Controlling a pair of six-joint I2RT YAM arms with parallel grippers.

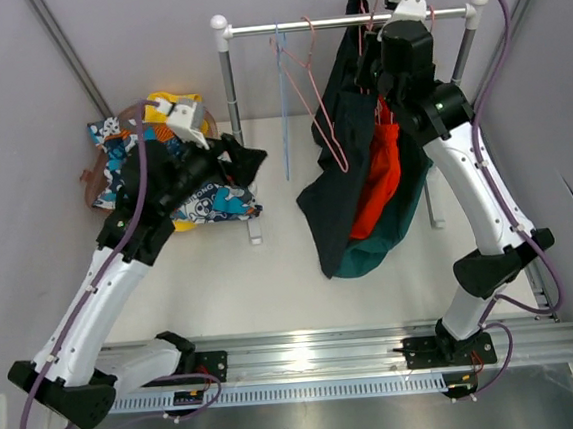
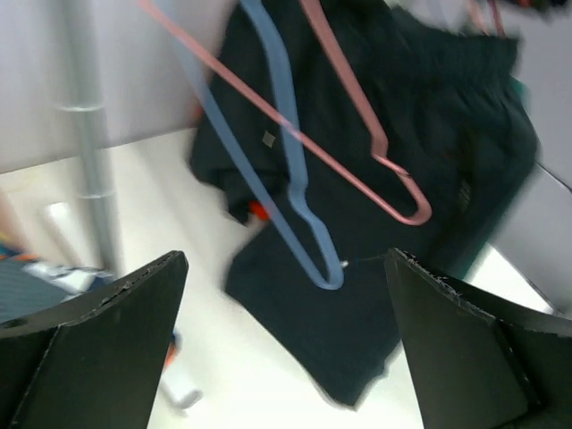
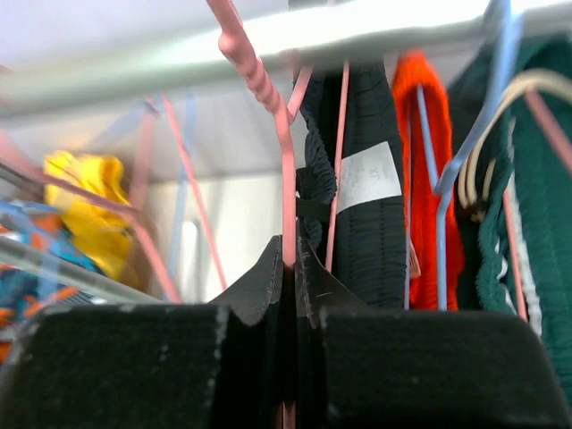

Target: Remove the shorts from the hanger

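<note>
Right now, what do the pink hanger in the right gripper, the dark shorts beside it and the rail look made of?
The pink hanger looks like thin wire with a smooth pink coating, likely plastic over metal: slim bent rod, slight gloss. The dark shorts are soft matte fabric: ribbed gathered waistband, sewn white label. The rail seems bare metal tube, grey with a sheen.
</note>
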